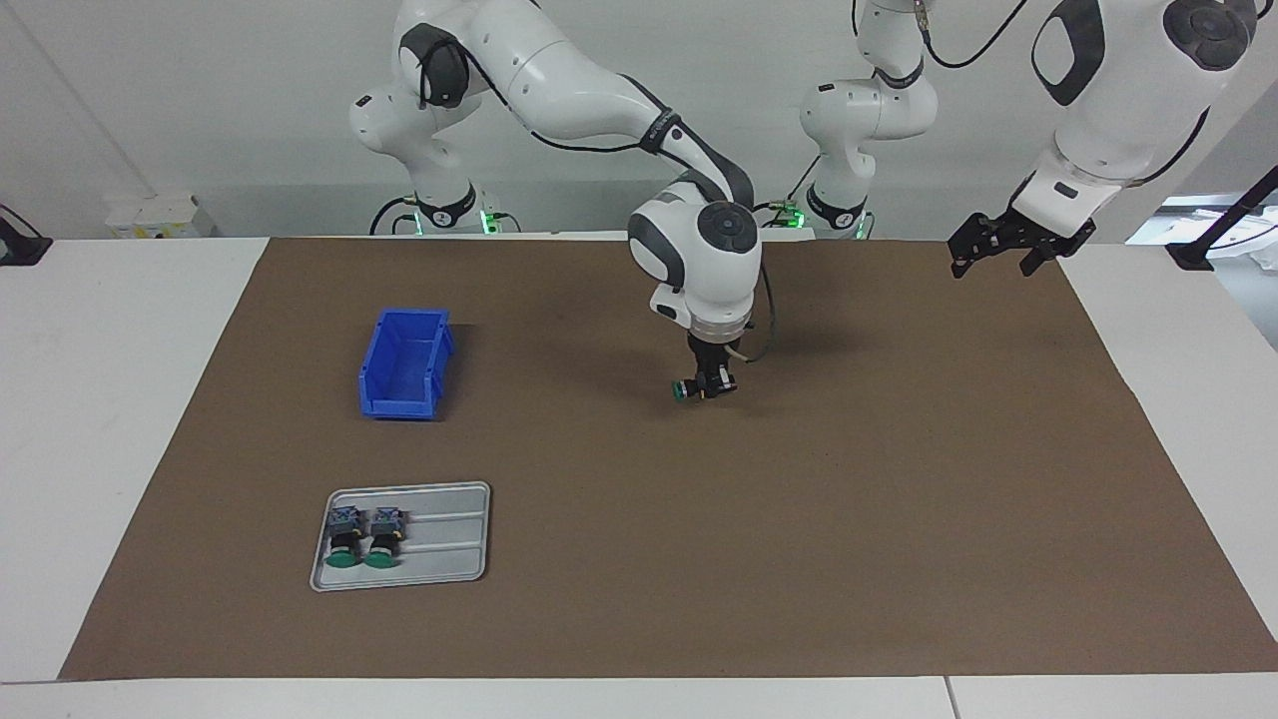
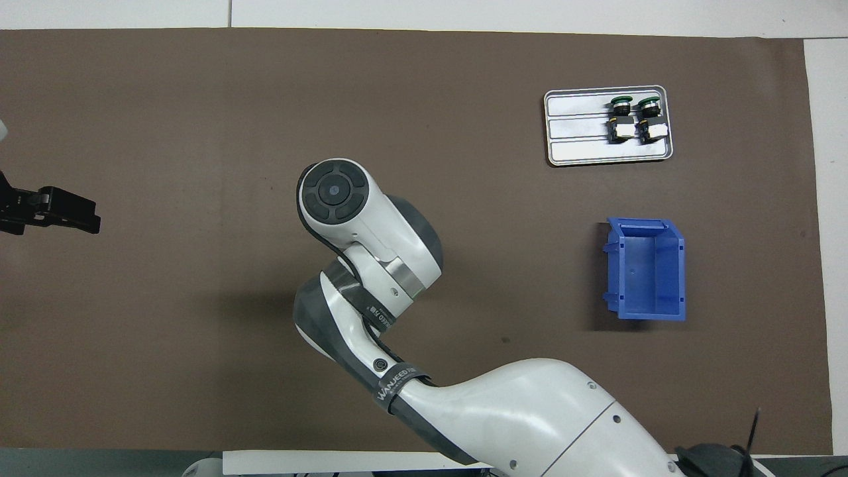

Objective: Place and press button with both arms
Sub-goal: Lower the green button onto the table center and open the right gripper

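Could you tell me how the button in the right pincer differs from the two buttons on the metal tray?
The held button hangs in the right pincer over the middle of the brown mat; the two buttons lie on the metal tray. The held one's green cap points sideways, toward the right arm's end; the tray pair's caps point away from the robots. All three have green caps.
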### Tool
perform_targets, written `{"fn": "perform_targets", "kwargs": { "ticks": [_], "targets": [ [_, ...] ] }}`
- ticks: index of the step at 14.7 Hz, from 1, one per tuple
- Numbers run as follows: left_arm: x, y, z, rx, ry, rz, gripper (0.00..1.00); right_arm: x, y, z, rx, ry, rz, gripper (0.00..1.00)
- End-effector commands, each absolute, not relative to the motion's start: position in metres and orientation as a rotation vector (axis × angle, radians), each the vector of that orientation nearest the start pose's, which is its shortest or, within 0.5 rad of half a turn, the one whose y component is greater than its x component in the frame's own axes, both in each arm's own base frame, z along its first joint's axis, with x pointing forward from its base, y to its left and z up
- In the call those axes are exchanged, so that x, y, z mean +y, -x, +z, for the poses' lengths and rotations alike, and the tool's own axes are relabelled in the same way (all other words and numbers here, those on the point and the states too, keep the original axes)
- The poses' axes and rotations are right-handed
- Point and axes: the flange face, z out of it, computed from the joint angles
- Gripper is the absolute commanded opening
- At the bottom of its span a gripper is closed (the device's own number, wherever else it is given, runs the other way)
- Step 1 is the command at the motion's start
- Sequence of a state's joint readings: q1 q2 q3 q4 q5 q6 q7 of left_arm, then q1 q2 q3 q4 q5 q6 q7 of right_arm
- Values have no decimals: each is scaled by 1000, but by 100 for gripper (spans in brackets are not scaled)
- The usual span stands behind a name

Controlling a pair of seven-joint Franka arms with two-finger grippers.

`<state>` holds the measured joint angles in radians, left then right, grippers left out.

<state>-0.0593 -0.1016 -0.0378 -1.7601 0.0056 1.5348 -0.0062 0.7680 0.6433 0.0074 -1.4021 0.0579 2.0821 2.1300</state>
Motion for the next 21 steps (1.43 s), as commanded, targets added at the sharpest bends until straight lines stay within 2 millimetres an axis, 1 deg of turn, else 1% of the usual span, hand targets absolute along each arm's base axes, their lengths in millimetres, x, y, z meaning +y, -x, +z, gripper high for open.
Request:
{"fn": "perform_targets", "kwargs": {
  "ticks": [1,3,4,5,6,8,9,10,11,12,13,14,16,17,18,19,20,21],
  "targets": [
    [-46,-503,587,136,3123,165,100,511,-522,327,2047,2293,101,8],
    [-46,-503,587,131,3123,167,100,512,-522,321,2081,2265,98,15],
    [-46,-502,587,98,3123,167,100,513,-521,318,2077,2249,105,23],
    [-47,-502,587,64,3123,169,100,510,-519,311,2079,2245,103,32],
    [-47,-502,587,52,3122,169,100,510,-519,312,2079,2243,105,40],
    [-46,-502,587,50,3122,172,100,511,-517,309,2077,2239,104,64],
    [-47,-502,587,52,3122,174,100,511,-518,311,2077,2243,101,76],
    [-46,-502,587,47,3122,174,100,510,-520,316,2071,2253,94,88],
    [-46,-501,587,47,3122,176,100,510,-521,324,2056,2257,90,97],
    [-46,-502,587,49,3122,176,100,508,-525,333,2035,2265,86,98],
    [-46,-501,587,45,3122,179,100,502,-528,349,1973,2320,82,98],
    [-46,-501,586,38,3121,183,100,491,-533,367,1891,2382,75,98],
    [-48,-500,587,-115,3113,179,100,450,-552,398,1792,2474,67,98],
    [-52,-500,584,-196,3106,175,100,427,-562,415,1738,2518,65,98],
    [-53,-498,580,-243,3098,184,99,401,-573,433,1680,2553,60,98],
    [-55,-494,580,-277,3093,180,99,374,-582,447,1624,2594,60,98],
    [-60,-493,576,-338,3081,185,99,347,-588,464,1559,2629,51,98],
    [-70,-492,571,-396,3069,187,99,328,-590,474,1476,2684,53,98]
  ]
}}
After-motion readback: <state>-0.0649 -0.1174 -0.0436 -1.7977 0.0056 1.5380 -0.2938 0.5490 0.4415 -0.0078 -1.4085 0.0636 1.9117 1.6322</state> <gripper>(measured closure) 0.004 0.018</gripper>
